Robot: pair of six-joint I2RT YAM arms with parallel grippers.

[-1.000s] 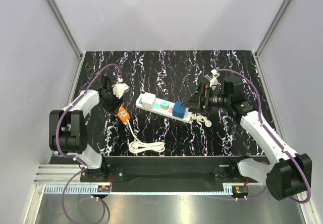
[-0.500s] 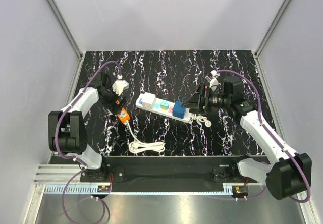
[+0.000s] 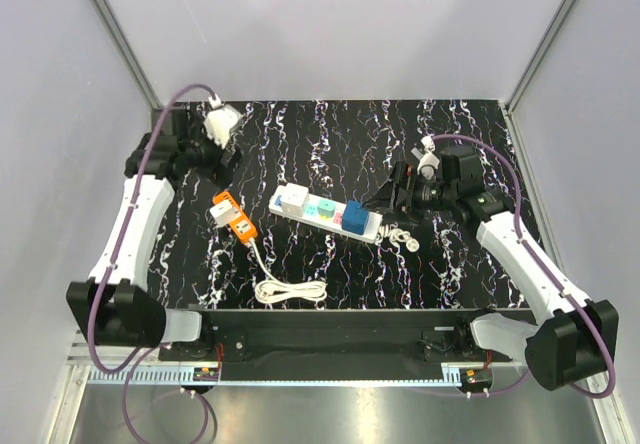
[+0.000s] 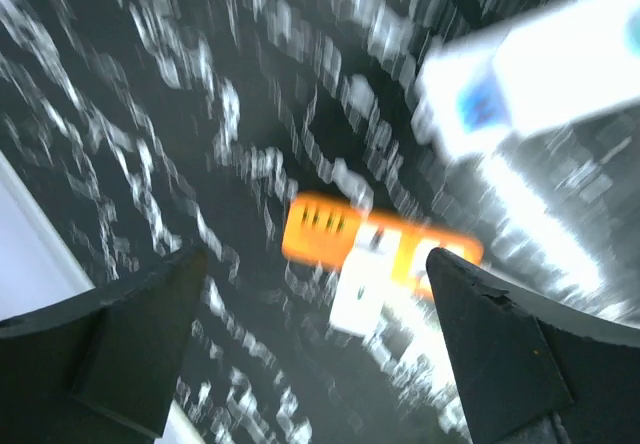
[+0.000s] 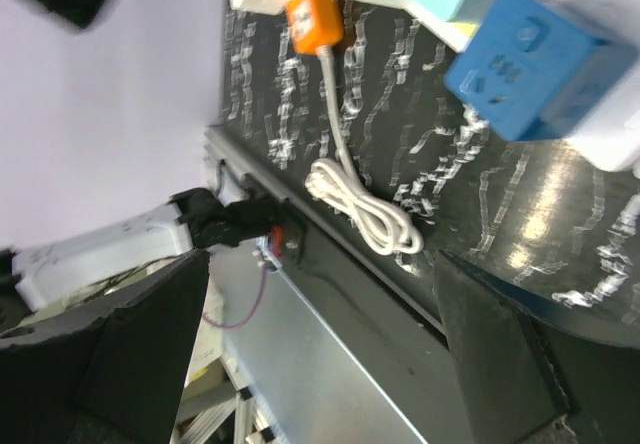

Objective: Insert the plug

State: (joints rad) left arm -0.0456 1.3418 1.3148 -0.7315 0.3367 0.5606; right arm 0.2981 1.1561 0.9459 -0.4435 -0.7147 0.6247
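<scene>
Light, rigid and smooth-sided, the blue plug sits on the white power strip at mid desk, best pinched across opposite flat faces, as the right gripper nearby and the left gripper well apart both gape wide, empty.

One power strip, one blue plug, one teal cube, one orange socket block

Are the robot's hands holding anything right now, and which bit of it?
Nothing is held. The left jaws and the right jaws both stand wide open and empty. The blue plug sits on the white power strip, untouched.
</scene>
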